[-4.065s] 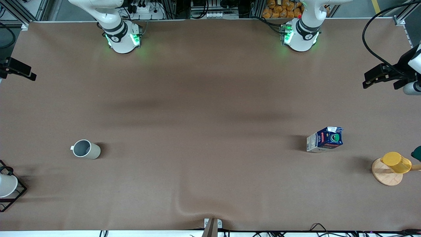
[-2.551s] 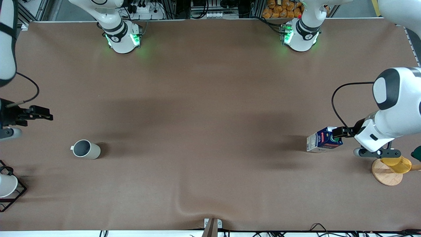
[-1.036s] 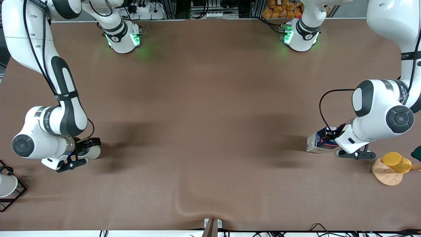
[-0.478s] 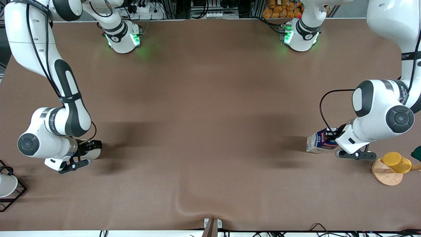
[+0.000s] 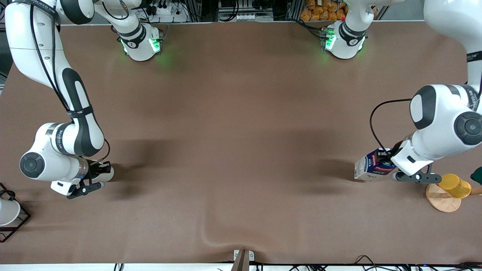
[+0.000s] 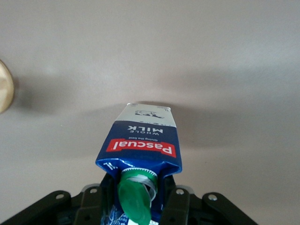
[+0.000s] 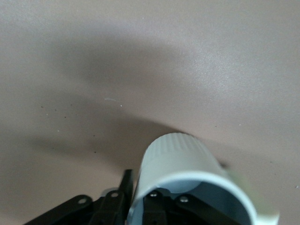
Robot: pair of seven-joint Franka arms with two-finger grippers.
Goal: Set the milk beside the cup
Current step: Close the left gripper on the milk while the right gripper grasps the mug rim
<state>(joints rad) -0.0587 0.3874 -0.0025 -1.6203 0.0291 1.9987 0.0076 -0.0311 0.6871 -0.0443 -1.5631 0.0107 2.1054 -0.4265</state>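
Grippers are both clamping: left gripper (image 6: 136, 206) is gripping the dark-blue gable-top milk carton (image 5: 372, 168) for carrying, while right gripper (image 5: 98, 174) is pinching the pale grey-beige cylindrical cup (image 7: 187, 180), probably steadying it.

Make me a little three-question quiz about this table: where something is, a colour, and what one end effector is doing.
1. Where is the yellow cup?
A. on a wooden stand
B. inside the milk carton
C. at the table's middle

2. What colour is the milk carton's cap?
A. red
B. green
C. white

3. What is the left end effector doing?
A. hanging open over bare table
B. holding the yellow cup
C. gripping the milk

Answers: 1 A, the front view shows it hanging on the stand. 2 B, the left wrist view shows a green cap. 3 C, its fingers flank the carton's top.
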